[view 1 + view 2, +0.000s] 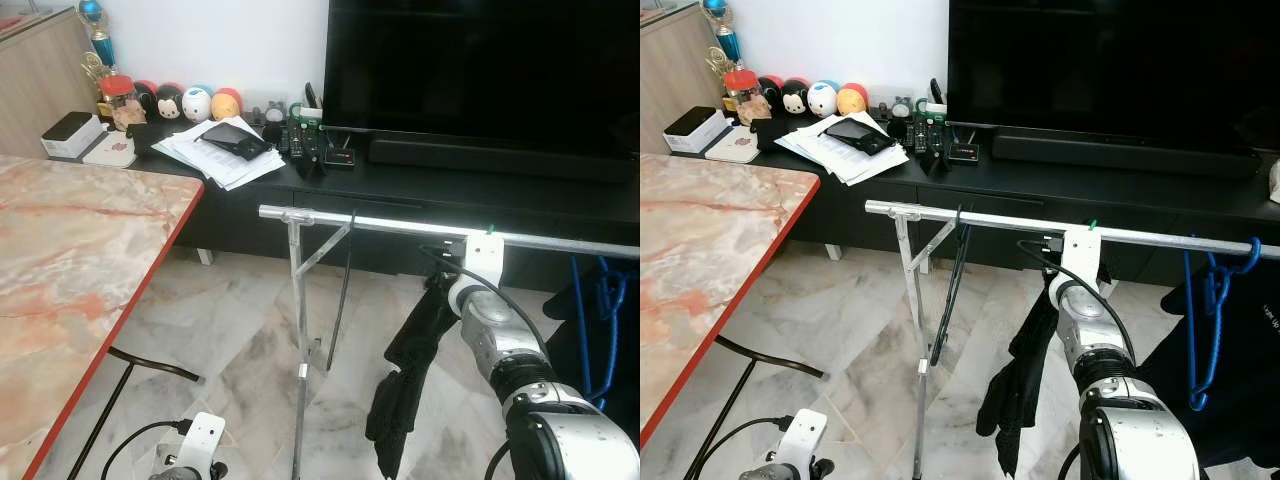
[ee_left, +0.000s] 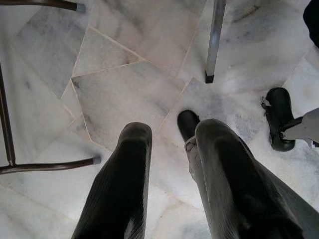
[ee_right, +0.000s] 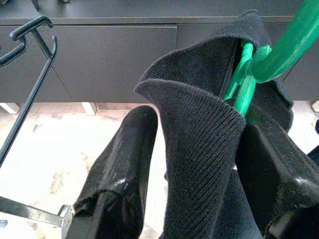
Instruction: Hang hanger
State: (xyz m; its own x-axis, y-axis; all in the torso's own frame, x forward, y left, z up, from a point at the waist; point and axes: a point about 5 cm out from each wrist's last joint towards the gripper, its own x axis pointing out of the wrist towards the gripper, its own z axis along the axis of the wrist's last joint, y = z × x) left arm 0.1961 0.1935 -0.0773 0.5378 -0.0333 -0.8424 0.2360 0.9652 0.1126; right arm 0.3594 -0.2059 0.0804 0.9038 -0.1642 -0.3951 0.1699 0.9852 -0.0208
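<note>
1. One step is in hand, by my reading: the right gripper [image 3: 199,164] is raised to the silver clothes rail [image 1: 970,217] with the green hanger [image 3: 249,79] and its dark knitted garment [image 3: 199,149], and the hook already hangs on the bar, let go by the gripper. In the head views a small green tip shows right at the rail above the wrist, so the hook looks hung on the bar.
2. Its two fingers [image 3: 124,164] stand to either side of the garment's thick neck fold, spread open, with a gap between the left finger and the cloth.
3. Next, the move calls for backing off without dragging the knit.
4. Looks: the hanger is bright green plastic, mostly wrapped in ribbed black fabric that hangs down limp below the rail, between an empty black hanger [image 1: 952,280] and a blue hanger [image 1: 1212,300].
5. Low by the floor, the left gripper [image 2: 169,179] hangs idle, fingers apart and holding nothing over the marble tiles [image 2: 124,84].
</note>
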